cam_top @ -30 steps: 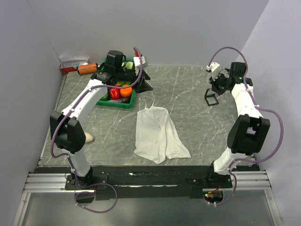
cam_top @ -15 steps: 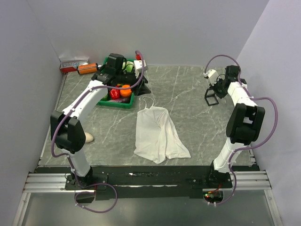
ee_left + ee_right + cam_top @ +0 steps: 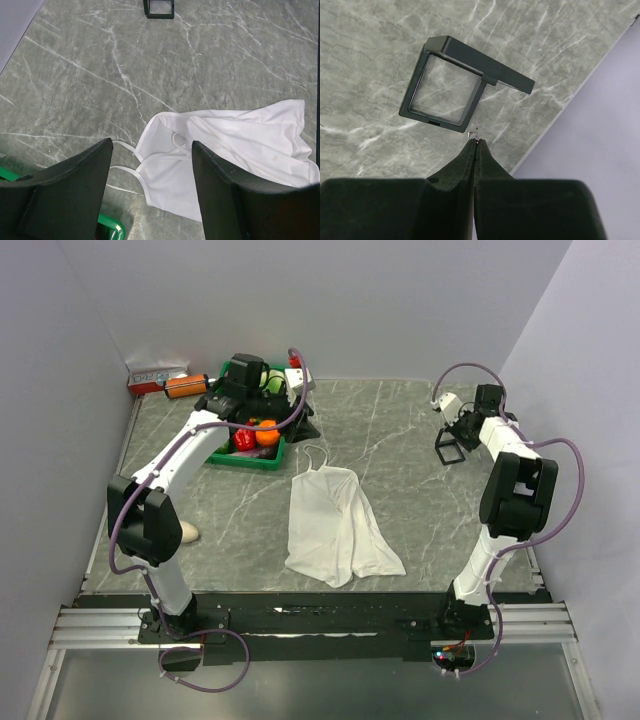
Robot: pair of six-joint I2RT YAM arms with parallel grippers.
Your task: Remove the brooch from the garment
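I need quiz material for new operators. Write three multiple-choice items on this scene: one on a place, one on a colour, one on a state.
1. Where does the garment lie?
A. flat on the table, between the arms
B. inside the tray
C. draped over a claw

2. What colour is the tray?
A. blue
B. green
C. yellow

3. How is the right claw?
A. wide open
B. shut on the tiny brooch
C. gripping the garment

Answers:
1 A: the top view shows it spread on the bare tabletop.
2 B: its rim shows green.
3 B: the right wrist view shows its tips meeting, with the small piece pinched at their end.
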